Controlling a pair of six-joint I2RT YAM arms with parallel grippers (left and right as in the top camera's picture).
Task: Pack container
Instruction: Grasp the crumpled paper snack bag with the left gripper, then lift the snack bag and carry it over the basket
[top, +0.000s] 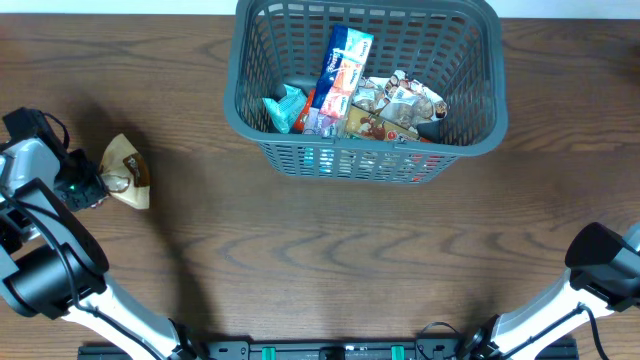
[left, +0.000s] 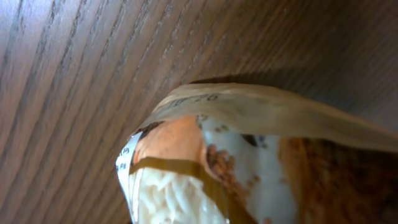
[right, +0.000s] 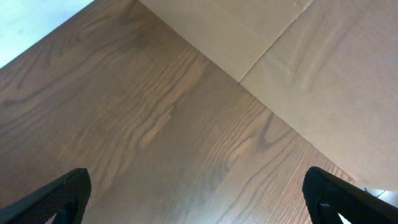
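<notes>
A: Noted: left hand (top: 97, 186) at the far left of the dark wood-grain bench (top: 350, 260). Closed right down. Overhead puts it on the left edge of a tan, crinkled, roughly triangular snack packet (top: 126, 172). Its own camera shows that packet (left: 249, 155) at the lower right, fingers not in shot. I read it as a pinch on the wrapper.

B: Packet off the bench?

A: Cannot tell. Looks to be lying on the wood or barely clear.

B: Container?

A: Large dark grey-blue rectangular plastic basket (top: 300, 158), slotted sides, thick rim. Top centre of the bench, well apart from the tan packet, to its right and further back. Holds several snack packets: a long blue-and-white one (top: 345, 60) leaning upright, a teal one (top: 285, 108), brown-and-white ones (top: 400, 100) piled on the right side.

B: Other arm?

A: Idle. The right hand (right: 199, 196) is spread wide, nothing in it, over bare bench near the front right.

B: Risks?

A: Judgement only. The grip seems to be on a thin edge of slack wrapper, so the packet could slide out on the lift or swing during the carry. It is a long traverse to the basket, and the rim stands high: carried low, the dangling packet would catch the wall and drop outside. Contents are heaped on the right, and a release there might perch on the pile instead of settling. The left half looks freer.
</notes>
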